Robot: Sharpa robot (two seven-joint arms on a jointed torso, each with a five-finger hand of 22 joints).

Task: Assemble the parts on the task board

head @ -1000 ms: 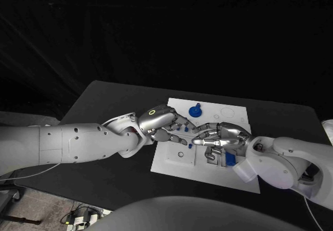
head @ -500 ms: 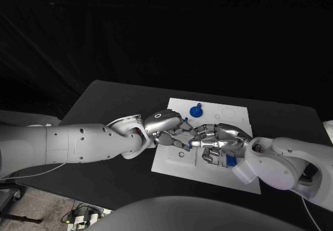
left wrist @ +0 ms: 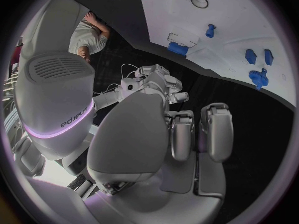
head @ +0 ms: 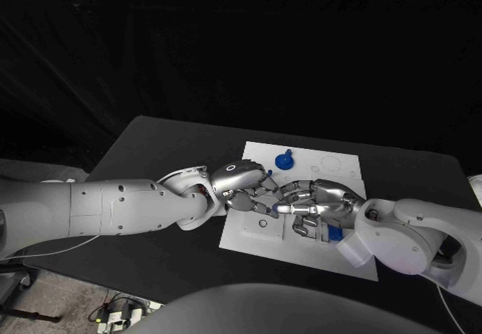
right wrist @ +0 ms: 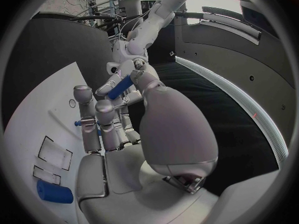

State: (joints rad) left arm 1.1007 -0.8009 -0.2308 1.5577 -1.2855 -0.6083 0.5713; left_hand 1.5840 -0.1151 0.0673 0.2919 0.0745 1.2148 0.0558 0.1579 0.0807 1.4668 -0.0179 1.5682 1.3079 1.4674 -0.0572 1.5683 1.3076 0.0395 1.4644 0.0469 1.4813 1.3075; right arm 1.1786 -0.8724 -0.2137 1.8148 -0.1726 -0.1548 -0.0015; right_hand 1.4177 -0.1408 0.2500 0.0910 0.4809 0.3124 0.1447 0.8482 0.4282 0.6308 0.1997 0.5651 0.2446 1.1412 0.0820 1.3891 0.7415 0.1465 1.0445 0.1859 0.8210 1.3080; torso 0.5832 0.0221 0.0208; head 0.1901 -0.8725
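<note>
Task board: we see a white flat plate lying mid-table, with outlined recesses and small round holes.
Round blue part: we find it sitting on the board's far edge, a knobbed disc.
Blue cylinder: we see it lying on its side on the board, next to two rectangular outlines.
Blue rod: we see it tilted, pinched in the left hand.
</note>
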